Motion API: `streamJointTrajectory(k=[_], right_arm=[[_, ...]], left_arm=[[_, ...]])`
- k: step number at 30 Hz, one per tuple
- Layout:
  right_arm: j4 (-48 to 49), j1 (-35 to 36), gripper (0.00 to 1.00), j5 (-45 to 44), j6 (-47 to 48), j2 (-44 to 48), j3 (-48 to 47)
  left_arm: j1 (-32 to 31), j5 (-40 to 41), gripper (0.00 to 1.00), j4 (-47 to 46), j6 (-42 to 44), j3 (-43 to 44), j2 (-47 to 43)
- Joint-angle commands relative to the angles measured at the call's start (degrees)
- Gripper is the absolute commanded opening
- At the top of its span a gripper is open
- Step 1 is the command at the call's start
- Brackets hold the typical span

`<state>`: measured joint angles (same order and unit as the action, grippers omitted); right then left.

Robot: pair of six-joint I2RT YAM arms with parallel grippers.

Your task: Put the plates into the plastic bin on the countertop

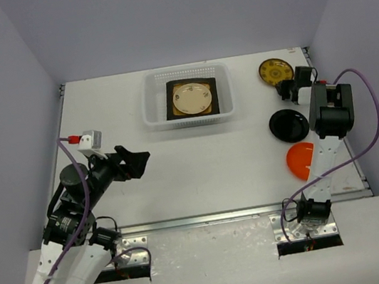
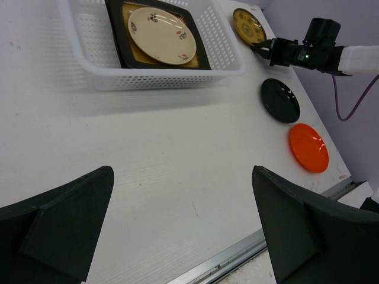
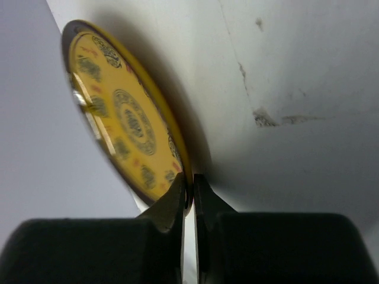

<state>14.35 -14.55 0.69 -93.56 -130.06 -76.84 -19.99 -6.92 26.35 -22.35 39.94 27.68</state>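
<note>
The plastic bin (image 1: pixel 155 115) stands at the back of the countertop (image 1: pixel 209 175). In it lies a square dark-rimmed plate (image 1: pixel 220 95) with a round cream plate (image 1: pixel 193 99) on top; both show in the left wrist view (image 2: pixel 161 36). My right gripper (image 1: pixel 283 86) is shut on the rim of the patterned yellow plate (image 1: pixel 275 70), which shows at the left of the right wrist view (image 3: pixel 118 112). A black plate (image 1: pixel 288 125) and an orange plate (image 1: pixel 299 160) lie near the right arm. My left gripper (image 1: pixel 137 160) is open and empty over the countertop's left front.
The metal front edge (image 1: pixel 244 212) of the countertop runs across the front. The right arm's purple cable (image 1: pixel 373 120) loops at the right side. Grey walls close the back and both sides.
</note>
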Motion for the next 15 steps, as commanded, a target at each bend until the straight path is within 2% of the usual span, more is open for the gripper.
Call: streamJointTrajectory(k=[1, 4, 12, 15], right_arm=[[-2.35, 0.05, 0.0, 0.47, 0.49, -2.42, 1.66], [3.53, 0.13, 0.0, 1.59, -0.54, -0.03, 4.93], [28.33, 0.13, 0.0, 4.45, -5.23, 11.79, 19.11], [31.13, 0.27, 0.0, 6.86, -5.39, 15.96, 23.09]], left_arm=[[0.48, 0.05, 1.0, -2.27, 0.2, 0.22, -0.78], [0.48, 0.03, 1.0, -2.3, 0.2, 0.14, -0.87], [0.48, 0.26, 1.0, -2.27, 0.09, 0.05, -1.04], [0.48, 0.46, 1.0, -2.27, 0.02, 0.05, -1.3]])
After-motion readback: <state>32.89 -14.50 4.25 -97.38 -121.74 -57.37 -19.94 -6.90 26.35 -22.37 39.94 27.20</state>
